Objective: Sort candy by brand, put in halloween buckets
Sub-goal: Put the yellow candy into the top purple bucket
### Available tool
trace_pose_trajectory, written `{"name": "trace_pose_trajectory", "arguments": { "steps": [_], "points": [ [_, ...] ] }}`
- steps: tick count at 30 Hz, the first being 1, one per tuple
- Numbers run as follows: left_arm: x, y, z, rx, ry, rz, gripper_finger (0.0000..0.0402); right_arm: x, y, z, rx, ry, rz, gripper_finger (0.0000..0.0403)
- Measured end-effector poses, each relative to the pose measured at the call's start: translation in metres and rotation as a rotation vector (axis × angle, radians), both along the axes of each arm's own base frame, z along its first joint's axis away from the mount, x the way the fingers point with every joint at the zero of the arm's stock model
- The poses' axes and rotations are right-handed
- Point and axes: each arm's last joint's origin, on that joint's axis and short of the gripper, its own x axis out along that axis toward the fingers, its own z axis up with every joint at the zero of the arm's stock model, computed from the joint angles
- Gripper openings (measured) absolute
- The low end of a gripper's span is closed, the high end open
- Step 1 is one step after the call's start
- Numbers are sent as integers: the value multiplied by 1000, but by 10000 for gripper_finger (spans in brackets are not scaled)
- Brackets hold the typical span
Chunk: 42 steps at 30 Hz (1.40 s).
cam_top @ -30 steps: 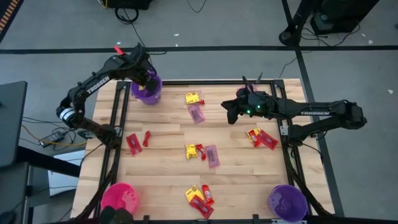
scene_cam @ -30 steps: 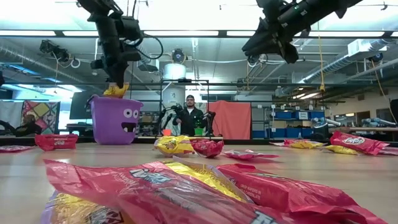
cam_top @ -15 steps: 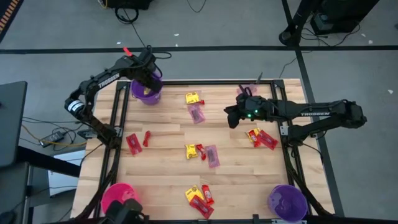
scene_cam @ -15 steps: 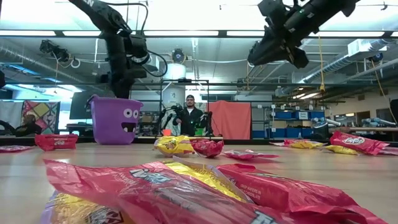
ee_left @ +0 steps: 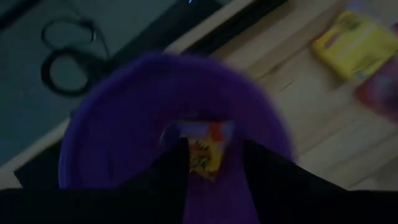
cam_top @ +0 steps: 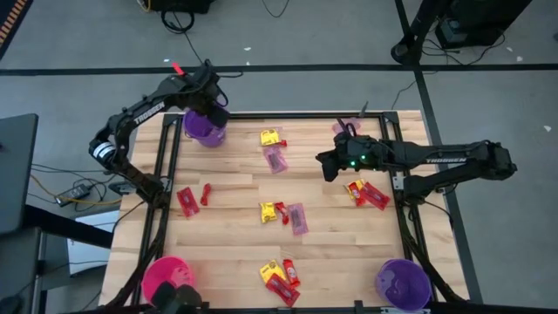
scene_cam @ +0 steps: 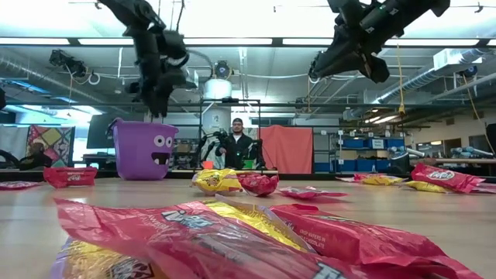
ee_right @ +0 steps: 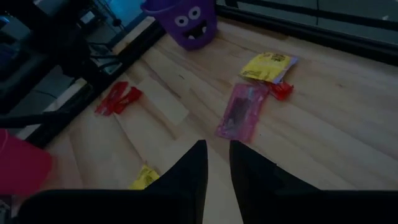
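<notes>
Candy [ee_left: 200,151] inside purple bucket [ee_left: 118,124]; "TROSSEN" printed on right arm [cam_top: 440,160]

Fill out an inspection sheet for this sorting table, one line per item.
Surface: wooden table, candy scattered across it.
Job's things: purple bucket at far left corner holds a yellow packet; pink bucket near left; second purple bucket near right; yellow packets, red bars and mauve packets lie loose.
Clutter: nothing seen.
Grippers: left gripper open over the far purple bucket, empty; right gripper hovering above the table's right side, holding nothing.
Cables: cords on the floor at left.
Surroundings: a person stands beyond the table.
</notes>
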Motion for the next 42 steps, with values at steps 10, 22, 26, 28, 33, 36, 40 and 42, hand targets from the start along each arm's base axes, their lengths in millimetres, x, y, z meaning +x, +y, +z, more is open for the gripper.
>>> {"name": "trace_pose_trajectory", "arguments": {
  "steps": [10,22,26,28,33,36,40,42],
  "points": [
    [63,-37,28,115,-160,-278,152,-11,-1,10,-5,-41,-1,80],
    [142,-34,-66,-40,-60,-432,152,-29,-7,15,35,-23,37,80],
    [151,-30,-100,-109,14,-434,152,-35,-6,14,57,9,48,80],
    [157,-29,-110,-92,28,-454,152,-38,-6,13,62,34,47,80],
    [168,-27,-123,-37,26,-457,152,-41,-8,10,83,64,50,80],
    [169,-26,-130,-59,23,-404,152,-41,-13,11,114,53,67,80],
    [170,-24,-133,-61,27,-374,152,-43,-18,11,136,45,68,80],
    [171,-23,-139,-62,35,-371,152,-43,-21,11,147,35,71,80]
  ]
}}
